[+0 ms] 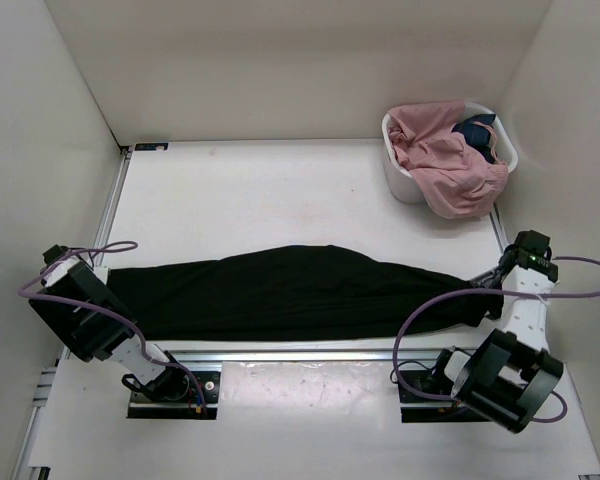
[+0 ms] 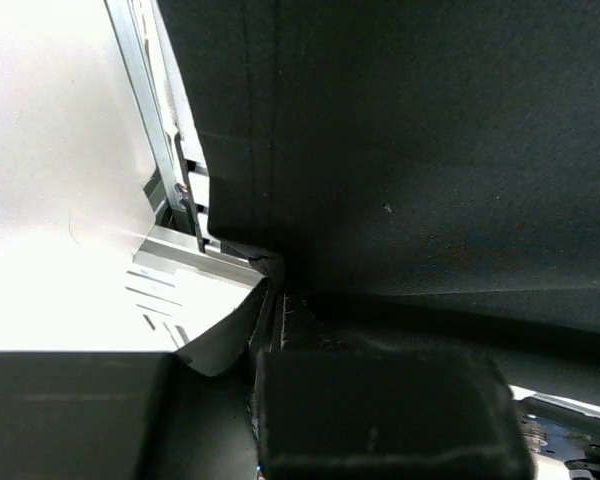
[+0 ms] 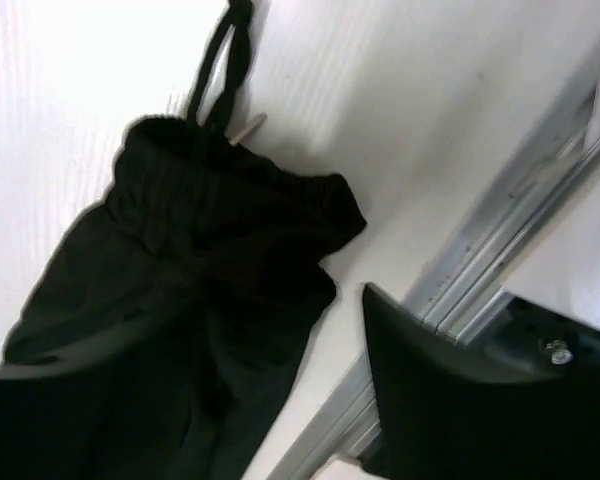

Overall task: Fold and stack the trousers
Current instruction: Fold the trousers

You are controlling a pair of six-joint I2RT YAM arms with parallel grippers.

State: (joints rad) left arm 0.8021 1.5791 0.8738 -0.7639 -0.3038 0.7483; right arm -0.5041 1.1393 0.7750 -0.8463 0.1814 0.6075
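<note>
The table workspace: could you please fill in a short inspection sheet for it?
Surface: white table, aluminium rail along its near edge.
Job's things: trousers spread lengthwise, not yet folded.
Clutter: basket at the far right, holding a pink garment and a dark blue cloth.
Grippers: left gripper shut on a leg end; right gripper open, waistband lying free.
Cables: purple cables loop loose at both arms.
Surroundings: white walls.

The plain black, soft matte fabric trousers lie spread lengthwise along the near part of the white counter, from left to right. Their gathered waistband, drawstring trailing, rests at the right end.
</note>
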